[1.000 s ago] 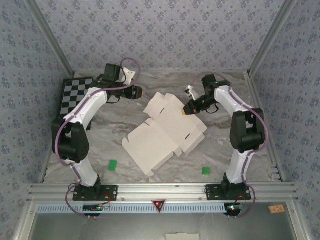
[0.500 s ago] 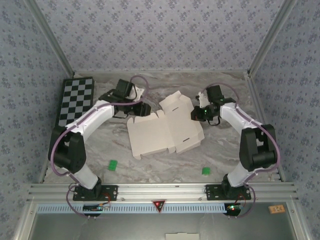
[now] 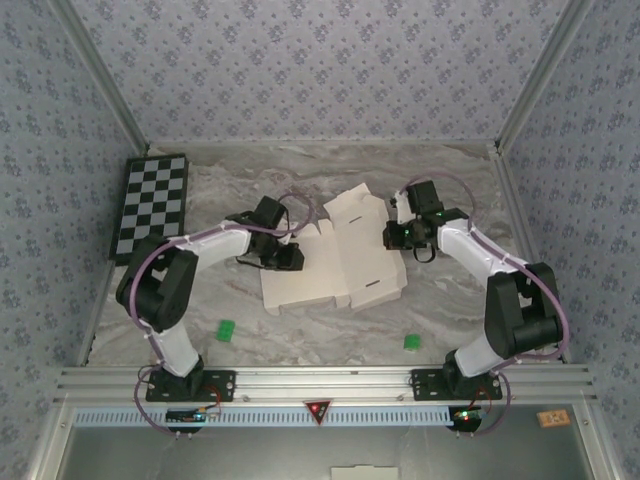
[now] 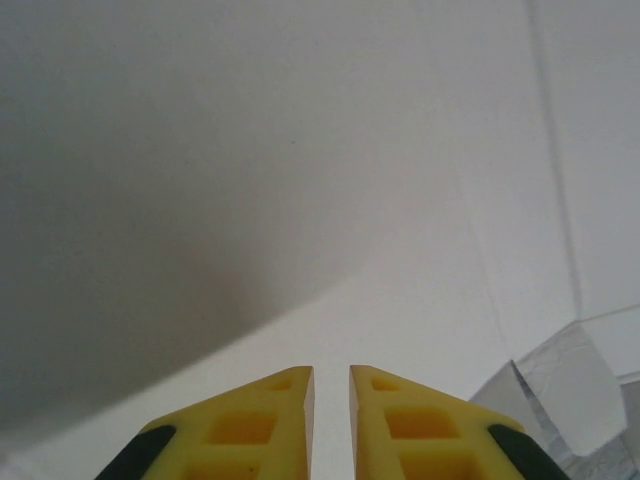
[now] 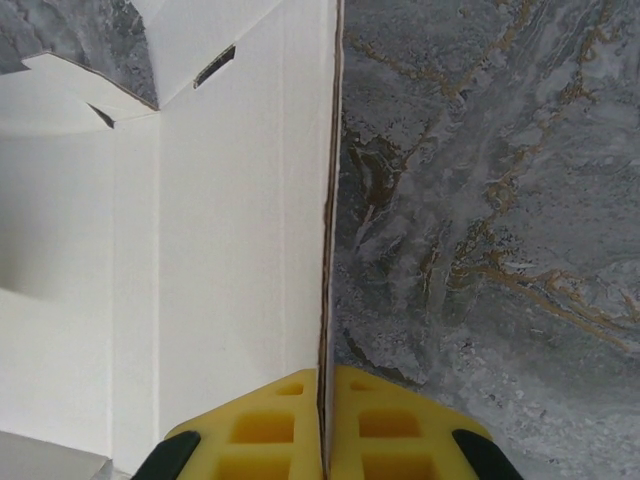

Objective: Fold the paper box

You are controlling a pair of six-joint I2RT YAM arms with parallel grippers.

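From where I stand this looks like an early step: one side wall is about to be raised, and nothing is locked together yet. The paper box [image 3: 335, 262], a thin die-cut sheet of cream-white card with flaps and slots, lies on the grey marbled bench [image 3: 450, 290], to the right of the black-and-white checkerboard [image 3: 152, 203] and a little nearer the arm bases than it. It is mostly spread flat with its pale inner face up. The flaps on the side away from the checkerboard's near edge lift slightly, and a narrow slot shows in the panel farthest from the checkerboard.

The left claw [image 3: 290, 258] sits over the middle of the panel closest to the checkerboard. In its wrist view the left claw [image 4: 331, 372] has its yellow fingers drawn almost together with a thin slit between them. Plain white card [image 4: 300, 150] lies close beneath, and I see nothing caught in the slit; whether the tips press on the card I cannot tell.

The right claw [image 3: 392, 237] is at the edge of the sheet farthest from the checkerboard. Its wrist view shows the right claw [image 5: 327, 372] clamped tight on the card [image 5: 230, 250], the panel's edge running straight between the two yellow fingers.

I reckon the next move asks that pinched panel to be swung up along its crease, while the other arm keeps the sheet from sliding, with a gentle pull so the thin card creases and does not buckle
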